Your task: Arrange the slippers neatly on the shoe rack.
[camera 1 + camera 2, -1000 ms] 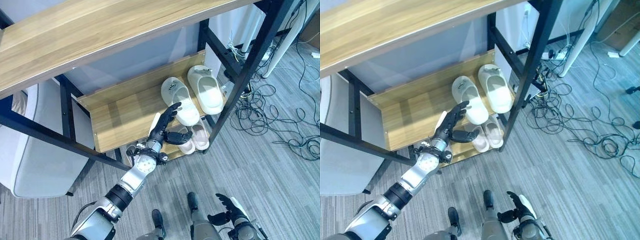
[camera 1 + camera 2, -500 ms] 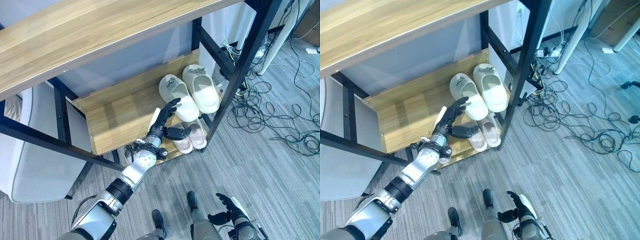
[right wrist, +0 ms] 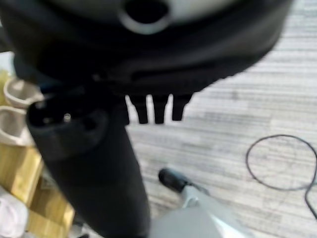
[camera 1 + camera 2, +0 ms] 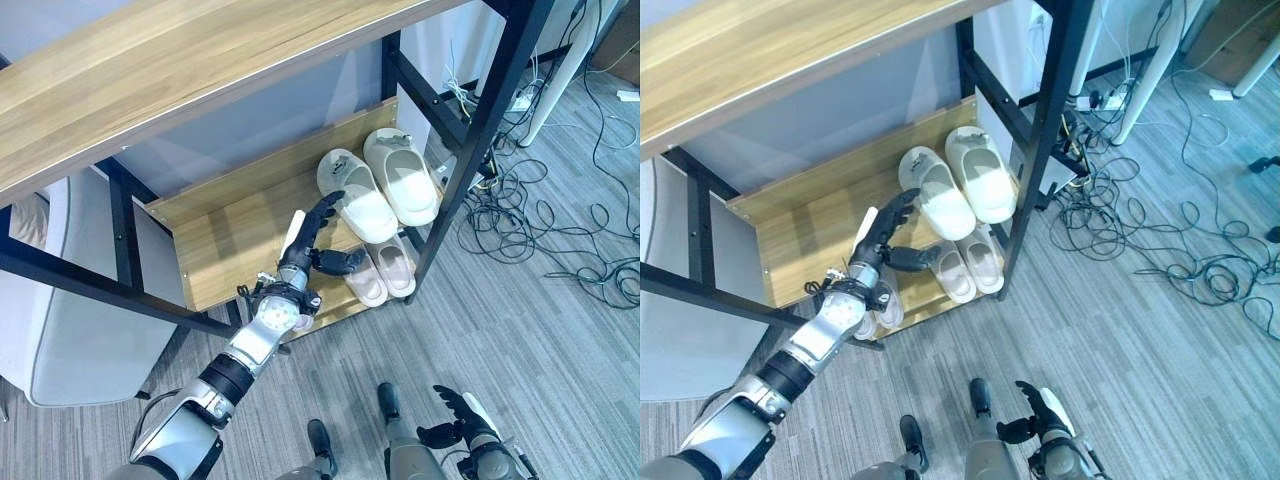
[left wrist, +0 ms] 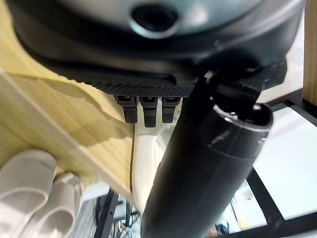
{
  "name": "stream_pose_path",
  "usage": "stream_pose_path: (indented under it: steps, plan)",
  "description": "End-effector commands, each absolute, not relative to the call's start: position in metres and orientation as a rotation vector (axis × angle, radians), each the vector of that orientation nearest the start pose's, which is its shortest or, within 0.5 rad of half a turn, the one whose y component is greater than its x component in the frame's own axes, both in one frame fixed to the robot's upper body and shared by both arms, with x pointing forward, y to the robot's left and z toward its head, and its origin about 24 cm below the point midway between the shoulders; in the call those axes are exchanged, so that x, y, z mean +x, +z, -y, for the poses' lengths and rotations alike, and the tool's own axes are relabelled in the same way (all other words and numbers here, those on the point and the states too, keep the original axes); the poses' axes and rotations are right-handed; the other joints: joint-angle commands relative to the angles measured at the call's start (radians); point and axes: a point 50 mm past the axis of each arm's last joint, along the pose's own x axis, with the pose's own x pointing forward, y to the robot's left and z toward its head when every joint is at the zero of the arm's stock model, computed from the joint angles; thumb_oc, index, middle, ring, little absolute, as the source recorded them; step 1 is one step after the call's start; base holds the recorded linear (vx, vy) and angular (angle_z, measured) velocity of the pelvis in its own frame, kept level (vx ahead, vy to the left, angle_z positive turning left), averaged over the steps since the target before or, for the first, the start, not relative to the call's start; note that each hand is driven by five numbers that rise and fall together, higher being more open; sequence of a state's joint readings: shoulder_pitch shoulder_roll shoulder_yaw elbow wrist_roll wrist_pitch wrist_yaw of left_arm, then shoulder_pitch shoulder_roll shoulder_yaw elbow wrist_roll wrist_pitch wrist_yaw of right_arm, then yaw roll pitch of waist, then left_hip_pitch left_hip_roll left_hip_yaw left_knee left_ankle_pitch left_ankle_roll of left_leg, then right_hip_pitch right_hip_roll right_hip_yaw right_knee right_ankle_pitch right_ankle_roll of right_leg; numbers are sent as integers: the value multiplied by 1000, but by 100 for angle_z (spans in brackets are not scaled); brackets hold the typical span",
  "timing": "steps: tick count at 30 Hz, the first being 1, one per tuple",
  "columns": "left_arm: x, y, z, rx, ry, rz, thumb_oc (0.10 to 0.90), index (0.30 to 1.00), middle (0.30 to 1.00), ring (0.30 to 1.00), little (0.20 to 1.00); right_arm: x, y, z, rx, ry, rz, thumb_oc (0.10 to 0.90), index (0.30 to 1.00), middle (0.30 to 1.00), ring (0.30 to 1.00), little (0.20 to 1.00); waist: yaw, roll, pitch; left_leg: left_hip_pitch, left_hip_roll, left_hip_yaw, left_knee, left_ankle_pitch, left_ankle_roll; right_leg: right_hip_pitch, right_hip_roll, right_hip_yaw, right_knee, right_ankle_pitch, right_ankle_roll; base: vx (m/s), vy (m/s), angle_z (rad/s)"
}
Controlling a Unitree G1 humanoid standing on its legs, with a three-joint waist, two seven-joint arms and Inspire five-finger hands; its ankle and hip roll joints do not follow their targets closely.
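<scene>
Left eye view: left robot hand (image 4: 312, 240) spread open, held nothing, reached right toward near white slipper (image 4: 356, 200), lying front-to-back on shoe rack (image 4: 232, 235).

The shoe rack (image 4: 130, 260) fills the upper left of the frame, its top board (image 4: 150, 80) above the middle shelf (image 4: 230, 235). On this shelf, at its right end, two slippers (image 4: 357, 197) (image 4: 403, 176) lie side by side. Below them, on the lower shelf (image 4: 335, 305), a smaller pair (image 4: 385, 272) lies near the rack's right post (image 4: 470, 150). The left hand (image 4: 310, 240) is at the centre, over the front edge of the middle shelf, just left of the slippers. The right hand (image 4: 462, 420) is at the bottom right, over the floor (image 4: 560, 380). Loose cables (image 4: 560, 240) lie on the floor at the right.
</scene>
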State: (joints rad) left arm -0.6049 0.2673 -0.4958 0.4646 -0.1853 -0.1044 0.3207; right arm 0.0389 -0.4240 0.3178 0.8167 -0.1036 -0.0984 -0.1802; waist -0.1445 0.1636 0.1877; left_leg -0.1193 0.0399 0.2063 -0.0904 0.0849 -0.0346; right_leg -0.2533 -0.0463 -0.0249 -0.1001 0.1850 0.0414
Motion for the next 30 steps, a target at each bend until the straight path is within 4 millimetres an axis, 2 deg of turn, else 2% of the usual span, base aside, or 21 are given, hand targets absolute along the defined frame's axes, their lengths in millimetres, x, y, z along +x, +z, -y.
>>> stream_pose_path:
  steps: [1,9,17,30]
  plan:
    - [370,160,-103,315,-43,407,800,900,900,900,900,151,-106,256,-700,56,-716,800,900,900,900,900,5,-39,-37,-9,6,-57,3,-55,-38,35,-36,-63,14,-133,66,0,0,0]
    - [380,173,-116,349,14,415,800,900,900,900,900,151,-105,261,-705,53,-720,800,900,900,900,900,-4,-45,-30,-23,6,-53,3,-55,-37,11,-35,-51,17,-127,68,0,0,0]
    - [384,187,-113,341,16,446,800,900,900,900,900,152,-104,264,-707,46,-722,800,900,900,900,900,-14,-52,-25,-32,10,-41,3,-55,-38,-5,-33,-39,20,-122,70,0,0,0]
    - [382,208,-81,308,-64,520,800,900,900,900,900,156,-100,267,-718,46,-705,800,900,900,900,900,-28,-48,-18,-34,7,-33,3,-63,-35,-18,-34,-26,22,-120,72,3,3,-1]
